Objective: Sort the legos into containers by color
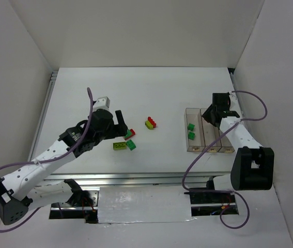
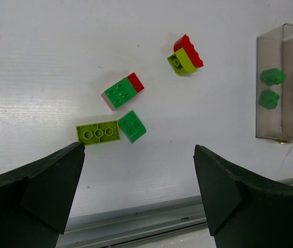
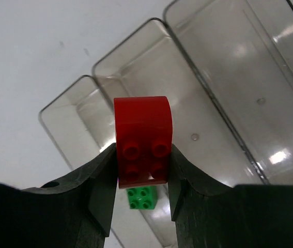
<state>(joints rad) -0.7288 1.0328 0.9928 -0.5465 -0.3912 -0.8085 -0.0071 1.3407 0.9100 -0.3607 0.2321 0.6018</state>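
Observation:
My right gripper point(image 3: 142, 173) is shut on a red brick point(image 3: 142, 138) and holds it above the three joined clear bins point(image 3: 214, 111), over the wall between the left and middle bins. A green brick point(image 3: 144, 197) lies in the left bin below it. From the top view the right gripper point(image 1: 211, 114) hovers at the far end of the bins point(image 1: 206, 149), and two green bricks point(image 1: 191, 130) lie in the left one. My left gripper point(image 2: 138, 170) is open and empty, above a yellow-green brick point(image 2: 97, 133), a green brick point(image 2: 132, 125) and a green-on-red pair point(image 2: 120, 92).
A red and yellow-green pair point(image 2: 185, 56) lies further out, between the loose bricks and the bins point(image 2: 284, 82); it also shows in the top view point(image 1: 150, 123). The table's metal front rail point(image 2: 136, 222) runs just below the left fingers. White walls enclose the table.

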